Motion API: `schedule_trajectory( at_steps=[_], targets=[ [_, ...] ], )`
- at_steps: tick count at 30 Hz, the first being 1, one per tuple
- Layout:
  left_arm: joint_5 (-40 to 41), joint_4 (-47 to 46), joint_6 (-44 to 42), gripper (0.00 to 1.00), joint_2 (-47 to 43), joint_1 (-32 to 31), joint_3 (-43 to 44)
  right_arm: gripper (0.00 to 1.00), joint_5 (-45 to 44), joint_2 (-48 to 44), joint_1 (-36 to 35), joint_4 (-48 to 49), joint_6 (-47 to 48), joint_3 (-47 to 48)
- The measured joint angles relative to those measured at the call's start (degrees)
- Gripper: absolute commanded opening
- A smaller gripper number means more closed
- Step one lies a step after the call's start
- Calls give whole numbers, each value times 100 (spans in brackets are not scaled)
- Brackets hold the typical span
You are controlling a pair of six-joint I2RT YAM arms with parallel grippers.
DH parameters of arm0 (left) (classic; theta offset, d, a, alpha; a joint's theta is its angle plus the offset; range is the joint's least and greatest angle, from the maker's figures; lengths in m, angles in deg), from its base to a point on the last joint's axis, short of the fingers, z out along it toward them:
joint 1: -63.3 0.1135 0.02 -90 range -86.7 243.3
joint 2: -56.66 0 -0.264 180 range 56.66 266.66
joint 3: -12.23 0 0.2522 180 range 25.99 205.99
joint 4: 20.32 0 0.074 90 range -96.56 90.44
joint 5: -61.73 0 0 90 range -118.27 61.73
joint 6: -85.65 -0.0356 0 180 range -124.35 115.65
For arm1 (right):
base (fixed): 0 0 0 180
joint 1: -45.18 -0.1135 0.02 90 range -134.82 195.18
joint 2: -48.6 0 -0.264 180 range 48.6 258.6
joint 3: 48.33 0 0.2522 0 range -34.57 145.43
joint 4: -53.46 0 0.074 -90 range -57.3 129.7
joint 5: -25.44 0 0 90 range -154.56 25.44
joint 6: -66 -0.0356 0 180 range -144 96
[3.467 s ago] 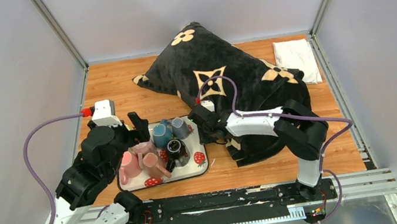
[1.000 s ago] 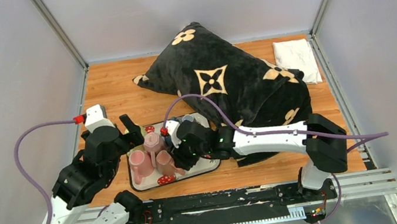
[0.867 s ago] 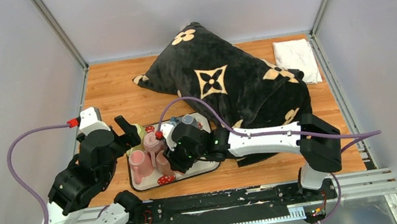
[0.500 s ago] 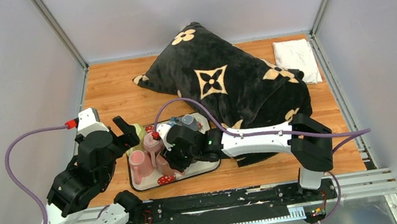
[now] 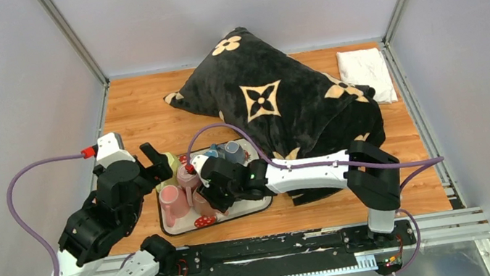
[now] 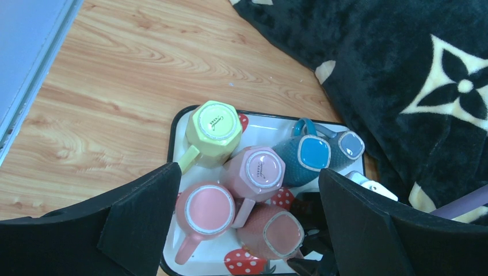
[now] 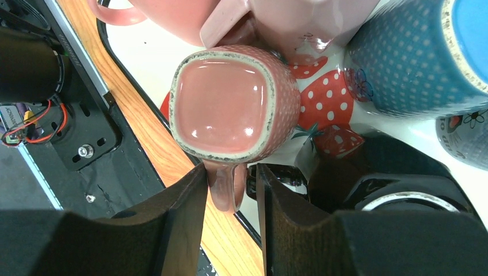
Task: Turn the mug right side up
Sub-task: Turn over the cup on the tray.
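Note:
Several mugs stand upside down on a strawberry-print tray (image 6: 172, 129). The mug nearest the front edge is pink with white dots and a square base (image 7: 233, 103) (image 6: 280, 233) (image 5: 202, 201). It rests base-up on the tray with its handle pointing at the tray's near rim. My right gripper (image 7: 230, 178) (image 5: 211, 193) is low at that rim, its fingers closing round this handle. My left gripper (image 6: 248, 175) (image 5: 158, 162) hovers wide open above the tray's left side and holds nothing.
Also upside down on the tray: a yellow-green mug (image 6: 214, 127), two pink mugs (image 6: 262, 171) (image 6: 205, 208) and two blue ones (image 6: 311, 155) (image 6: 350, 145). A dark mug (image 7: 397, 195) sits beside my right fingers. Behind lie a black pillow (image 5: 280, 96) and a white cloth (image 5: 366, 72).
My right gripper has slid left along the tray's near side and is closing on the pink dotted mug's handle. The left arm drew back a little to the left, still open.

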Motion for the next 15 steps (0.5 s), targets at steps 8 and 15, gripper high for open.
schedule_trajectory(
  at_steps=[8, 15],
  targets=[
    [-2, 0, -15, 99, 7, 0, 0, 38, -96, 48, -13, -42, -57, 52],
    [-2, 0, -17, 99, 7, 0, 0, 37, -160, 125, -15, -109, -118, 118]
  ],
)
